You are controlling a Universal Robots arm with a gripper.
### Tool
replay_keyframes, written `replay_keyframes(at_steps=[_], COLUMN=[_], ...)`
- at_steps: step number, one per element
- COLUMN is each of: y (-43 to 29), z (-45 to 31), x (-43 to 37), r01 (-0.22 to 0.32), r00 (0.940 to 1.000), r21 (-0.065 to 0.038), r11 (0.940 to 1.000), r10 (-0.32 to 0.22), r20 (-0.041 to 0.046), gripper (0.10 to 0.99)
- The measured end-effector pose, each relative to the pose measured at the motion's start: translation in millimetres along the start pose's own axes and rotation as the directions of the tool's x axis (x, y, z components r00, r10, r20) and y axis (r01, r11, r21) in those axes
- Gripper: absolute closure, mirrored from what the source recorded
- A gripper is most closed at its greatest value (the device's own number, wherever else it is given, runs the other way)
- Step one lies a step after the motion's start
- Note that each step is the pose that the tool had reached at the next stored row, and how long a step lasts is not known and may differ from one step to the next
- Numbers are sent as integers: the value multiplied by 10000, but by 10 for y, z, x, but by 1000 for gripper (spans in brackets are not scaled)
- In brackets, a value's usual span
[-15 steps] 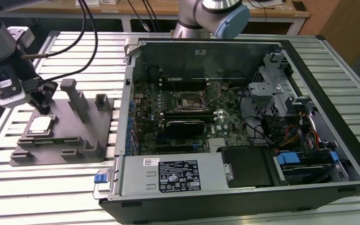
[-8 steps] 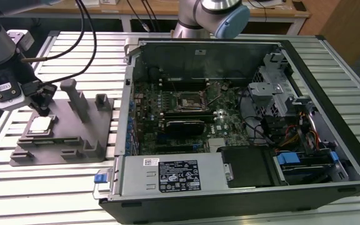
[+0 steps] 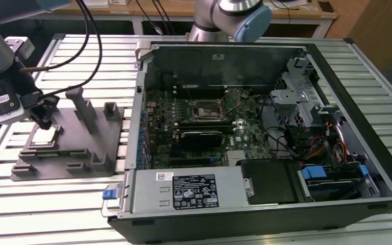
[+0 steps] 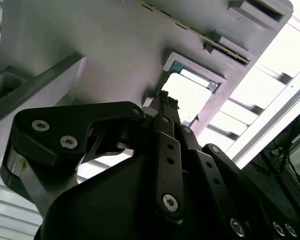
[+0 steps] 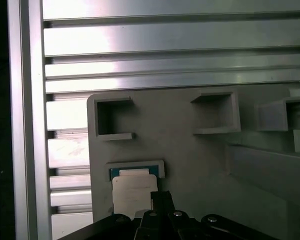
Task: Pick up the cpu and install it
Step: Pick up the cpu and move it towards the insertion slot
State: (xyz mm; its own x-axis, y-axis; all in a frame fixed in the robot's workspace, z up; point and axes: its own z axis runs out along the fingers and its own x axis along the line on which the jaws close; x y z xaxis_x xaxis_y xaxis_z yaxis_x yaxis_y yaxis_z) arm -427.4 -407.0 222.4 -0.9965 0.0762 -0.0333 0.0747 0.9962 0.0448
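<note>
The cpu (image 3: 45, 137), a small pale square chip, lies in a framed recess of the grey fixture (image 3: 80, 153) at the exterior view's left. My gripper (image 3: 46, 122) hangs straight over it, its dark fingers pressed together into one narrow tip with nothing between them. In the first wrist view the tip (image 5: 161, 199) stands at one edge of the cpu (image 5: 132, 192). The second wrist view shows the gripper (image 4: 166, 102) just in front of the bright cpu (image 4: 192, 95); I cannot tell whether it touches. The motherboard's square socket (image 3: 205, 108) sits inside the open computer case (image 3: 332, 92).
The fixture carries upright blocks (image 3: 87, 109) close beside the gripper. Black cables (image 3: 90, 46) hang from the arm over the slatted metal table (image 3: 46, 214). The case wall (image 3: 139, 102) rises between fixture and motherboard. A second robot arm (image 3: 230, 18) stands behind the case.
</note>
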Motion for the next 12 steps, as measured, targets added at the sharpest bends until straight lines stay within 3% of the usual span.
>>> replay_keyframes(at_steps=[12], y=[-56], z=[113], x=[121], r01=[-1], r00=[10000], r21=[0], r11=[10000], r10=[1], r20=[0], gripper=[980])
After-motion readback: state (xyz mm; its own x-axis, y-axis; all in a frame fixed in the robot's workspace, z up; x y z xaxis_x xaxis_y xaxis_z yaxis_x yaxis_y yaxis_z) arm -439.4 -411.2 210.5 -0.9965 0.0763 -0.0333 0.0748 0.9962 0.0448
